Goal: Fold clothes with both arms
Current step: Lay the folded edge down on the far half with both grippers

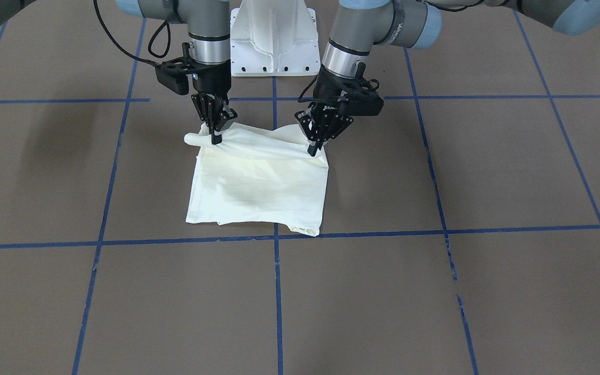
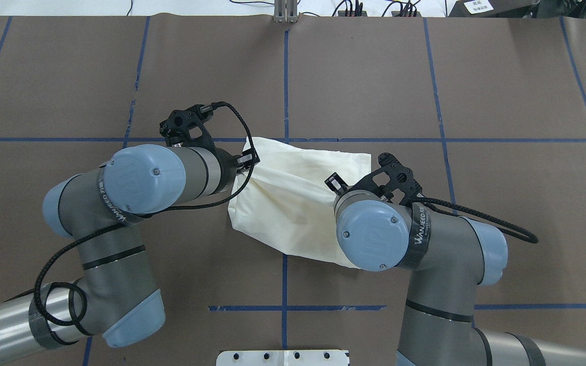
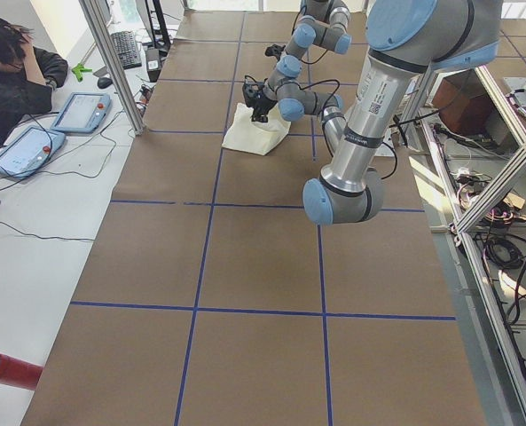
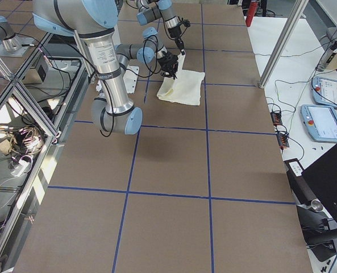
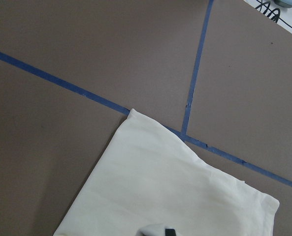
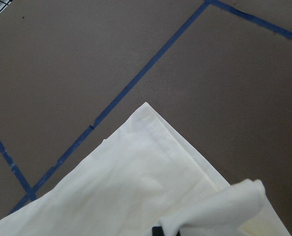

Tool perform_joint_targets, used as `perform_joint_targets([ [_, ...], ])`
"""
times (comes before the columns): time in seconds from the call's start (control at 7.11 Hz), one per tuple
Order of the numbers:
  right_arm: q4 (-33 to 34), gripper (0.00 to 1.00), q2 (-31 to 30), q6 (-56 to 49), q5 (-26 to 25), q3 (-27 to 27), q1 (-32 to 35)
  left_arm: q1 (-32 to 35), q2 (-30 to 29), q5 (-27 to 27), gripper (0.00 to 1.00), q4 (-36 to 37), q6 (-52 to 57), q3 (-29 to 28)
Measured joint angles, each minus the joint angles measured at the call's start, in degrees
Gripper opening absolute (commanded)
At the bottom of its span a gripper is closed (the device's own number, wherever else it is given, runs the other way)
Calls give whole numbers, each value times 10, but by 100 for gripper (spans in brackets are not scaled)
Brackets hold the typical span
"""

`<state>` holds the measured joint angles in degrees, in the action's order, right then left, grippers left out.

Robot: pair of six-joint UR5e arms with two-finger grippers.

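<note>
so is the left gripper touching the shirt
Touching. The front-facing view shows the left gripper shut on the shirt's edge nearest the robot, with the fabric lifted up to its tips.

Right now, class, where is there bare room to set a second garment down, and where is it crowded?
Bare: the table squares either side of the shirt, and all beyond the tape line at its far hem. Crowded: between the white base and shirt, where the left gripper and right gripper pinch its edge.
</note>
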<state>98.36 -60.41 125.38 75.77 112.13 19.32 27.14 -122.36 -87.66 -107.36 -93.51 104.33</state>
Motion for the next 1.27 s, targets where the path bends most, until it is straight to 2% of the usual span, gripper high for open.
perform_joint_targets([
  [0.28,-15,0,0,-12,11,-25,12,6,-23,2,0,-8,16,-43],
  [0.7,-89,0,20,-36,15,-97,28,12,-39,2,0,-9,30,-70],
  [1.27,-98,0,26,-52,21,-121,34,12,-57,2,0,-34,48,-130],
])
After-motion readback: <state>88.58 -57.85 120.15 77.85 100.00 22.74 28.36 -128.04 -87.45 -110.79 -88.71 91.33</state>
